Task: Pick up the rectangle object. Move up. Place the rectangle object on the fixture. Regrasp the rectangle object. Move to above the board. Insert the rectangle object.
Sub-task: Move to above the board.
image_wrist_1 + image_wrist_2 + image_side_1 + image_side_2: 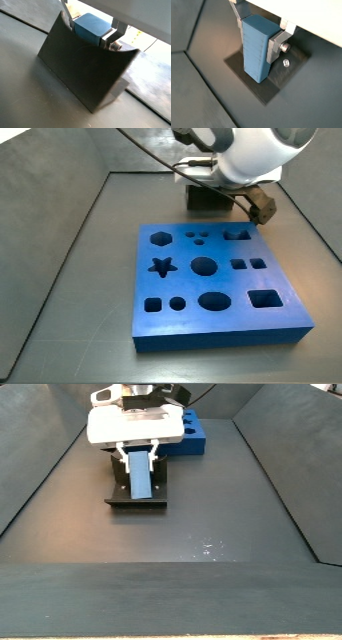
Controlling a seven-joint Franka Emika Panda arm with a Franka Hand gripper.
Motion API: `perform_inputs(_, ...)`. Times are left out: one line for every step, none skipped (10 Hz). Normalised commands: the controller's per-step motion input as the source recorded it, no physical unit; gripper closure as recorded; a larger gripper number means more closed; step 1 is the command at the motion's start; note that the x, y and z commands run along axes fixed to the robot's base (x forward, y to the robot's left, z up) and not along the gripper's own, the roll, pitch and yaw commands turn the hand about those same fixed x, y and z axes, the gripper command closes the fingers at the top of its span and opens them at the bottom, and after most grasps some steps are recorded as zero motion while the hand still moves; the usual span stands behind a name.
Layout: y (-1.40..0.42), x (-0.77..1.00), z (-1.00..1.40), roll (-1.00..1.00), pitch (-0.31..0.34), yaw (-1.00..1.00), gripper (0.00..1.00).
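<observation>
fixture (135, 492) wall beside fingers (276, 44); board (214, 278) near

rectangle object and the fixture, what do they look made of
The rectangle object, held between the tool fingers over the fixture, looks like matte light blue plastic: even colour, faint ribbing on one face, possibly printed. The fixture looks like dark matte plastic or coated metal; its flat, dull faces leave that open.
</observation>
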Motion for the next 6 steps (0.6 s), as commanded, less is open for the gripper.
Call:
perform_inputs(-0.29, 0.16, 1.0, -0.09, 0.24, 0.0, 1.0)
perform_inputs(-0.27, 0.16, 1.0, -0.09, 0.27, 0.03, 1.0)
perform_inputs(-0.26, 0.16, 1.0, -0.08, 0.288, 0.06, 1.0)
perform_inputs(-0.26, 0.16, 1.0, -0.05, 0.289, 0.09, 1.0)
perform_inputs(-0.25, 0.15, 1.0, -0.02, 0.285, 0.13, 1.0)
perform_inputs(-0.24, 0.15, 1.0, -0.01, 0.271, 0.15, 1.0)
